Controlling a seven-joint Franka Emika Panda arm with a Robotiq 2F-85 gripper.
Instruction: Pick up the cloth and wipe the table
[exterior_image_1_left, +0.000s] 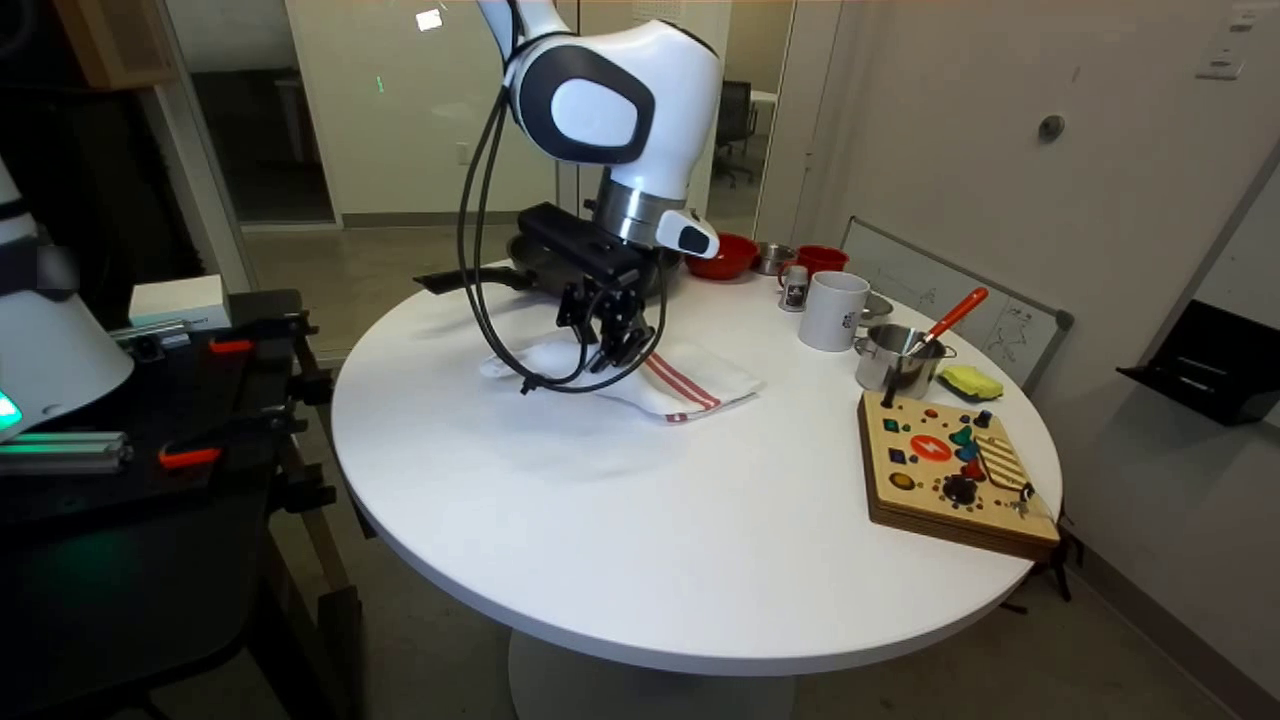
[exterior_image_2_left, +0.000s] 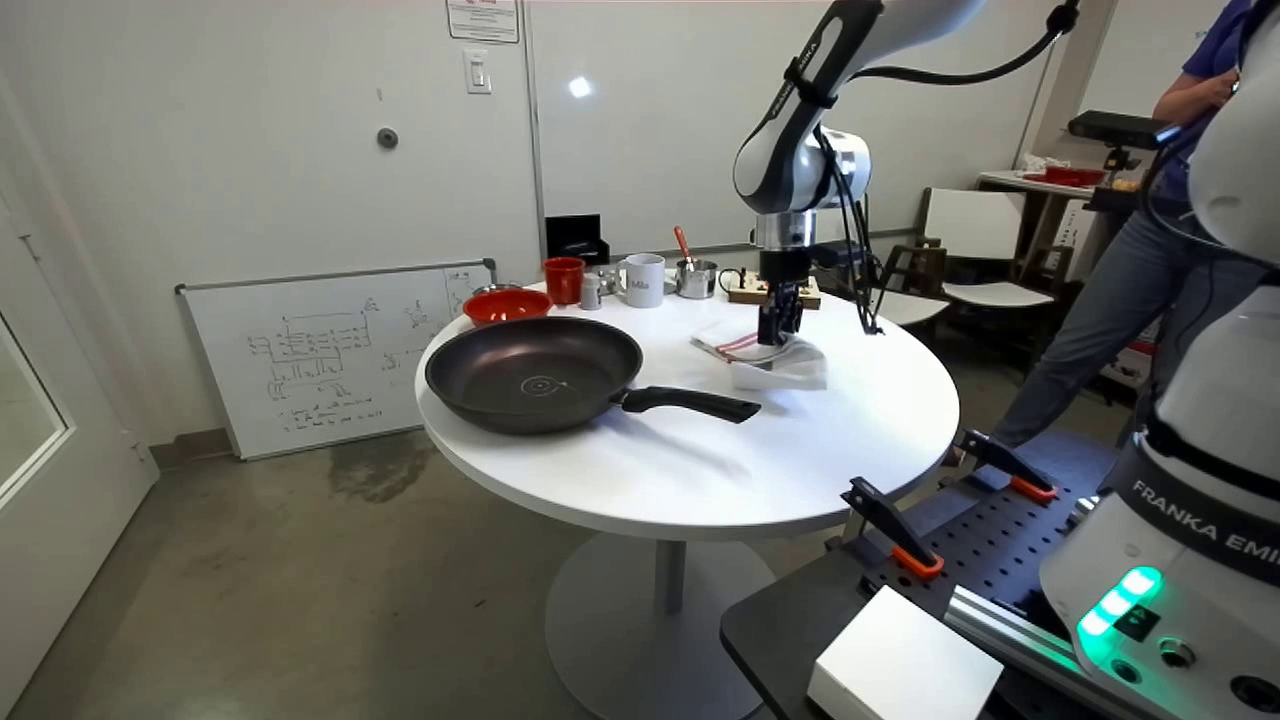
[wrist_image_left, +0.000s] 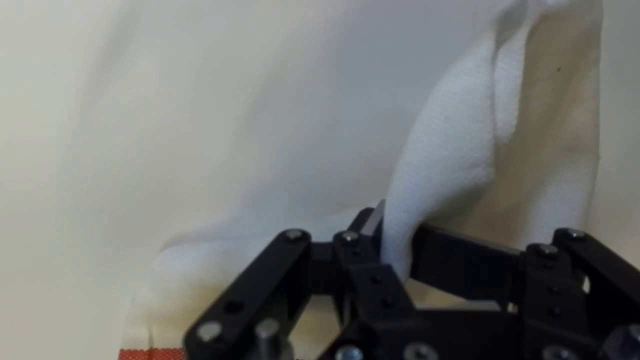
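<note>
The cloth (exterior_image_1_left: 718, 378), white with red stripes, is spread and partly bunched up on the round white table (exterior_image_1_left: 600, 560). In the wrist view a fold of the cloth (wrist_image_left: 445, 145) is pinched between the fingers of my gripper (wrist_image_left: 398, 235), which is shut on it. Both exterior views place the gripper (exterior_image_2_left: 772, 338) pointing down at the bunched part, low over the tabletop. The striped end of the cloth lies flat to one side. Dark links of the gripper hide part of the cloth in the wrist view.
A frying pan (exterior_image_2_left: 530, 375) sits near the cloth, its handle (exterior_image_2_left: 690, 402) reaching toward it. A wooden board (exterior_image_1_left: 950, 475), metal pot (exterior_image_1_left: 893, 362), white mug (exterior_image_1_left: 833, 312), yellow sponge (exterior_image_1_left: 970, 382) and red bowl (exterior_image_1_left: 725, 258) stand along the rim. Cables (exterior_image_1_left: 485, 290) loop beside the gripper.
</note>
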